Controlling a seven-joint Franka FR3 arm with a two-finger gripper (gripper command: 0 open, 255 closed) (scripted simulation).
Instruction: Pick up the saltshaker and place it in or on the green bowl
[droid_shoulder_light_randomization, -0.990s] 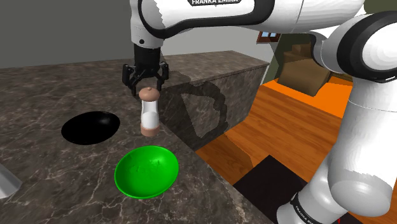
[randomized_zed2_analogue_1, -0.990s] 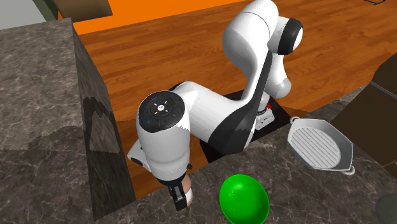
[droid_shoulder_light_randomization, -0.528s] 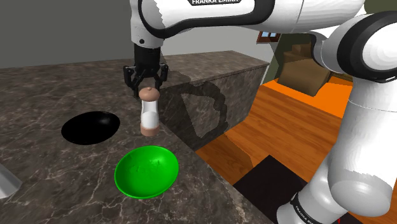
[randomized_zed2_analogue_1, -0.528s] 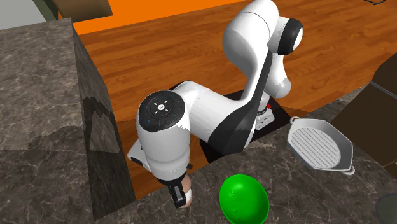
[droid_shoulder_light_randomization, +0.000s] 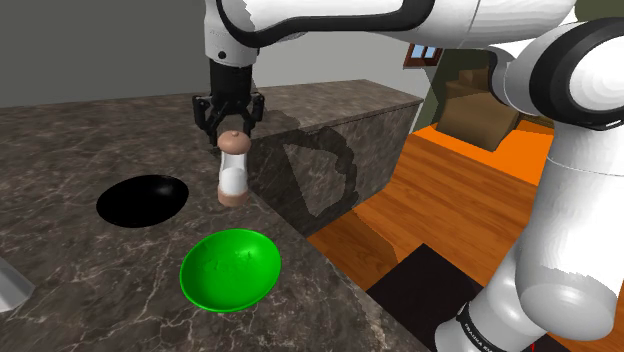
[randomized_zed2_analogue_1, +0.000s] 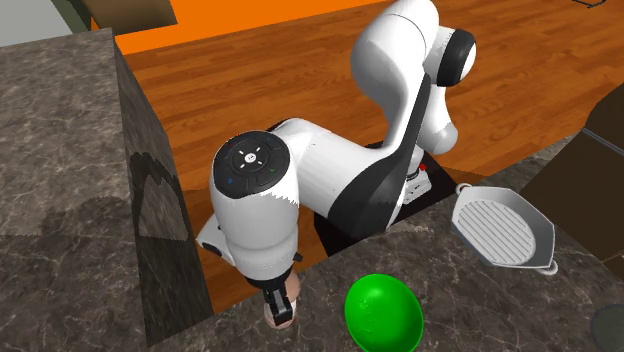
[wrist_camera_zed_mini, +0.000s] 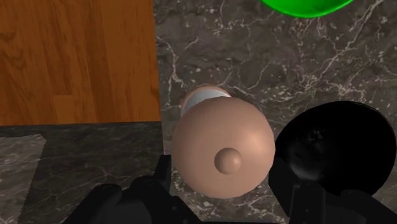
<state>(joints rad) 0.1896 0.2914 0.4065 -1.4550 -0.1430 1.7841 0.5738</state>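
The saltshaker has a tan cap, a clear white-filled body and a tan base. It hangs upright from my gripper, which is shut on its cap, with its base close above the dark marble counter. In the wrist view the round cap sits clasped between the black fingers. The green bowl rests on the counter nearer the shoulder camera, apart from the shaker. From the second exterior view the arm's wrist hides most of the shaker, with the green bowl to its right.
A black bowl lies on the counter to the shoulder view's left of the shaker. The marble counter turns a corner behind it. The counter edge drops to an orange wooden floor. A grey ridged pan sits far right.
The fingers closed on the shaker's cap. Since then the gripper has risen a little and carried the shaker up with it.
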